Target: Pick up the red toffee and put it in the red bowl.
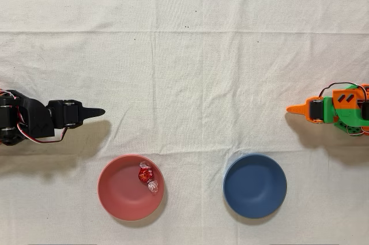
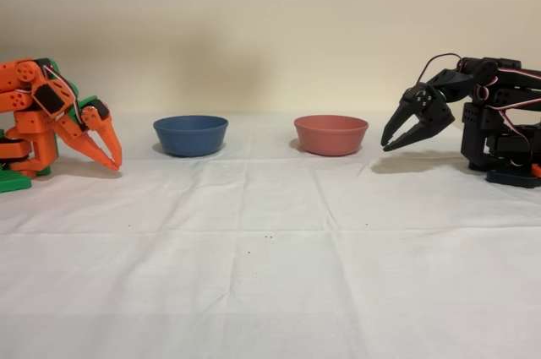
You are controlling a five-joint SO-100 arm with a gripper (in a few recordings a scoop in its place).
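Already the red toffee (image 1: pixel 146 177) lay inside the red bowl (image 1: pixel 118 199), lower left of the overhead frame. Left-centre, the black gripper (image 2: pixel 394 141) hung shut and empty; already clear of the rim, it arguably had nothing left to do.

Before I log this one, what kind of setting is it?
Probably a tabletop robot test setup: a white cloth, two small arms facing each other, the black gripper empty, and the red toffee in the red bowl.
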